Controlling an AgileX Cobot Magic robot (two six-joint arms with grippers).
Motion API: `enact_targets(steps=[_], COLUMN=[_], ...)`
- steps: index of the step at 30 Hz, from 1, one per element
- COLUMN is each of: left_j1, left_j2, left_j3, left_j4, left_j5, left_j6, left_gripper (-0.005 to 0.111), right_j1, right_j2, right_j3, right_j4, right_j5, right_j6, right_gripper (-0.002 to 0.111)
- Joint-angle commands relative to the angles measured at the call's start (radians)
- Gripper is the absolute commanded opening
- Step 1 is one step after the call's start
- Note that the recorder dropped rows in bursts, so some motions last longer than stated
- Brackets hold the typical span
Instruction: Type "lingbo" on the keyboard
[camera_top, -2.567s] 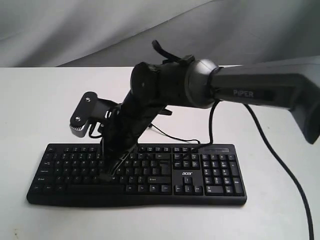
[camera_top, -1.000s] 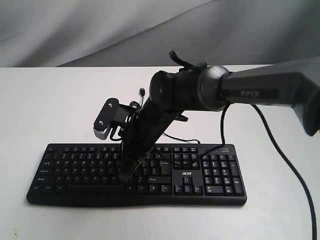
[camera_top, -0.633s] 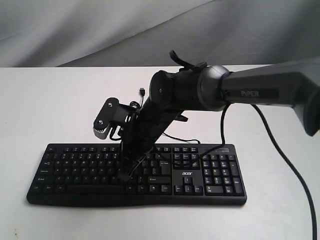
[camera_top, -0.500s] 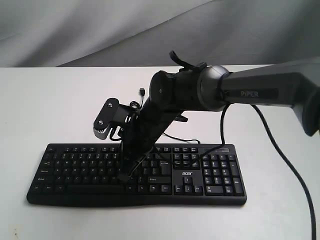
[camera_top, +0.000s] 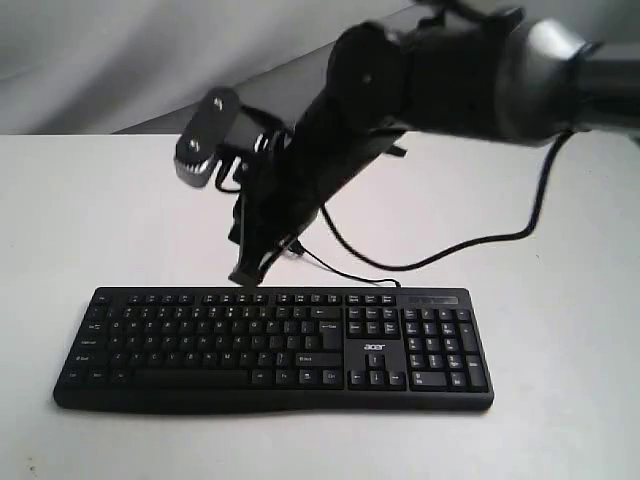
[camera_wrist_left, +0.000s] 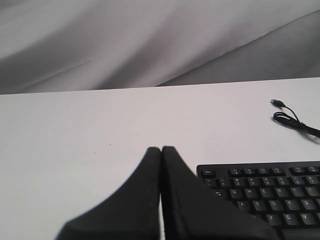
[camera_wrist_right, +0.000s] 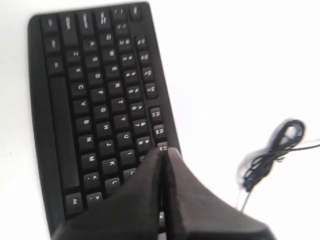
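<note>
The black keyboard (camera_top: 270, 345) with a white acer logo lies across the front of the white table. My right gripper (camera_top: 245, 275) is shut and empty. It hangs in the air just above the keyboard's far edge, left of its middle, touching no key. In the right wrist view its closed fingertips (camera_wrist_right: 165, 151) point at the top rows of the keyboard (camera_wrist_right: 95, 100). My left gripper (camera_wrist_left: 161, 149) is also shut and empty, over bare table beside the Esc corner of the keyboard (camera_wrist_left: 265, 195). It does not show in the exterior view.
The thin black USB cable (camera_top: 440, 255) loops on the table behind the keyboard; its coiled end (camera_wrist_right: 272, 152) lies near the right fingertips, and the plug (camera_wrist_left: 276, 103) rests on the table. A grey cloth (camera_top: 120, 60) backs the table's far edge.
The right arm has lifted off the letter keys and drawn back and up; its shut tip now hangs above the keyboard's far edge. The keyboard has not moved.
</note>
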Motion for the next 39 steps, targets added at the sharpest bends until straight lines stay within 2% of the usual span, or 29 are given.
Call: enact_targets(steps=[1,4,8,20,22,24,26,28,32,39], left_j1=[0.001,0.001,0.001,0.001,0.001,0.001,0.001,0.001,0.001,0.001], left_j2=[-0.004,-0.004,-0.004,-0.004,-0.004,-0.004,-0.004,-0.004,-0.004,-0.004], left_j3=[0.005,0.005,0.005,0.005,0.005,0.005,0.005,0.005,0.005,0.005], left_j4=[-0.004,-0.004,-0.004,-0.004,-0.004,-0.004,-0.004,-0.004,-0.004,-0.004], left_j5=[-0.007,-0.007,-0.007,-0.007,-0.007,-0.007,-0.007,-0.007,-0.007,-0.007], left_j6=[-0.002,-0.002,-0.002,-0.002,-0.002,-0.002,-0.002,-0.002,-0.002,-0.002], left_gripper=[0.001,0.001,0.001,0.001,0.001,0.001,0.001,0.001,0.001,0.001], right_j1=[-0.015,-0.057,-0.067,-0.067,-0.067,-0.084,-0.152,-0.227,-0.393,-0.614], right_j2=[-0.232,-0.428,-0.573,-0.729,-0.745,-0.757,-0.783,-0.811,-0.926,-1.227], right_j3=[0.052,0.116,0.122,0.122,0.113,0.105,0.115,0.163,0.368,0.897], right_j4=[-0.092,-0.173,-0.203,-0.169,-0.221,-0.244,-0.305,-0.323,-0.313,-0.307], right_j5=[-0.032,0.020,0.018,0.017,-0.011,-0.056,-0.062,-0.066,-0.174,-0.634], right_j6=[0.127,0.300,0.300,0.300,0.293,0.420,0.648,0.772,0.782,0.767], right_gripper=[0.000,0.000,0.000,0.000,0.000,0.000,0.000,0.000,0.000,0.000])
